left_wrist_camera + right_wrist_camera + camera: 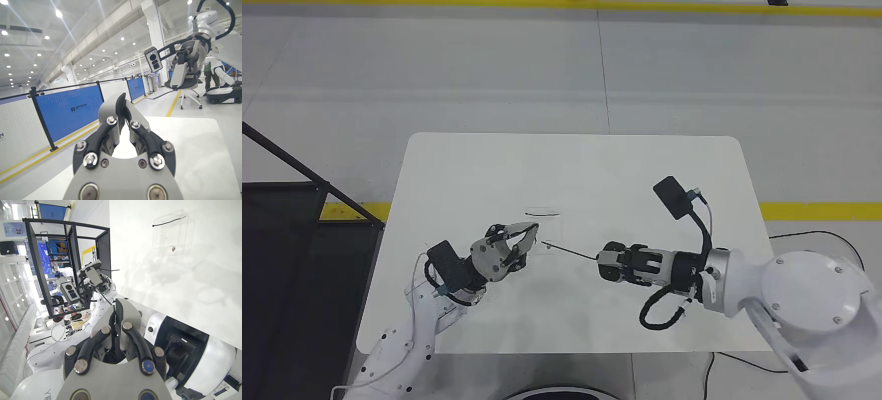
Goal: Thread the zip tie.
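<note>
A thin black zip tie (pixel 569 249) stretches above the table between my two grippers. The left gripper (pixel 533 234) is shut on a separate zip tie, which shows as a dark sliver between its pads (pixel 123 115). The right gripper (pixel 600 258) is shut on one end of the first tie, with the strap (pixel 105 298) running from its fingertips toward the left gripper (pixel 90 274). A short black tail (pixel 113 270) sticks out past the left gripper. The right gripper (pixel 170 85) hangs across from the left wrist camera.
A clear plastic box (pixel 542 214) stands on the white table (pixel 642 170) just behind the grippers, and a third zip tie (pixel 167 223) lies across its top edge. The table's front edge runs close under both arms.
</note>
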